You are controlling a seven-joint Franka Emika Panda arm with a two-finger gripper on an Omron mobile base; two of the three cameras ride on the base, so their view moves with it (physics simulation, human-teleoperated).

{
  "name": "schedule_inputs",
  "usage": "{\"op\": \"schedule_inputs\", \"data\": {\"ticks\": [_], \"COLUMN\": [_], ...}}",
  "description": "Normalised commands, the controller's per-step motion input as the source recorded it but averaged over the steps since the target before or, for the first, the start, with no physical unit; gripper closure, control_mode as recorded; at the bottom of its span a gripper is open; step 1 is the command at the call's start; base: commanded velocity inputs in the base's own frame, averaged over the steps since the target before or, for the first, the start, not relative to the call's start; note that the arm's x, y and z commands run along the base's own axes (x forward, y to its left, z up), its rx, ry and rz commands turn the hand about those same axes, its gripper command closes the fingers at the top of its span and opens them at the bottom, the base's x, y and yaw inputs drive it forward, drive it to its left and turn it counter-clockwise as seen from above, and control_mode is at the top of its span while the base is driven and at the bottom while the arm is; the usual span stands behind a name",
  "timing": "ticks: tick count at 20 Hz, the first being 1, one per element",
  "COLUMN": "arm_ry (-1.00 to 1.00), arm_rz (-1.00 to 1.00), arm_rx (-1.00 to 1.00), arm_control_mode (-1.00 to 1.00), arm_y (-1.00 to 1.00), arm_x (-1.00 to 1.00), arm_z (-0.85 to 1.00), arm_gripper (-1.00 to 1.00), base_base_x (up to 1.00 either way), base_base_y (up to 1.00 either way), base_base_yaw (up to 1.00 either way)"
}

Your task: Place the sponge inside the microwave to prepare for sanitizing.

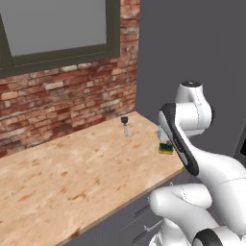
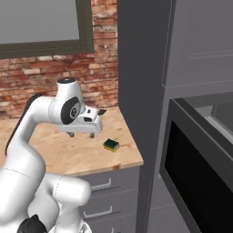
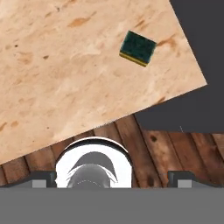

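Observation:
The sponge [image 2: 111, 145], a small yellow block with a dark green top, lies flat near the right front corner of the wooden counter [image 2: 68, 157]. In the left base view the sponge [image 1: 166, 149] is right beside my arm. The hand view has the sponge [image 3: 138, 48] up and to the right. My gripper [image 2: 82, 134] hangs above the counter, a little to the left of the sponge, open and holding nothing. Both fingertips [image 3: 181, 177] are spread wide. At the right, the microwave [image 2: 195, 177] has its black-windowed door swung open, showing a light grey interior.
A thin dark-handled utensil [image 1: 125, 126] lies toward the back of the counter, by the brick wall [image 1: 67, 96]. A tall dark grey cabinet panel [image 2: 141, 91] separates the counter from the microwave. Drawers [image 2: 104, 184] sit below the counter edge.

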Motion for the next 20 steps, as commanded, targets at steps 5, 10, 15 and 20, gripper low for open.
{"op": "schedule_inputs", "data": {"ticks": [5, 10, 15, 20], "arm_ry": [-0.01, -0.02, 0.0, 0.0], "arm_rz": [0.35, 0.54, 0.61, 0.26], "arm_rx": [-0.06, 0.04, 0.0, -0.01], "arm_control_mode": [-1.0, -1.0, -1.0, -1.0], "arm_y": [-0.4, -0.04, 0.0, -0.05], "arm_x": [0.02, 0.09, 0.2, 0.53], "arm_z": [-0.22, -0.2, -0.04, -0.13], "arm_gripper": [-1.0, -1.0, -1.0, -1.0], "base_base_x": [0.0, 0.0, 0.0, 0.0], "base_base_y": [0.0, 0.0, 0.0, 0.0], "base_base_yaw": [0.0, 0.0, 0.0, 0.0]}}
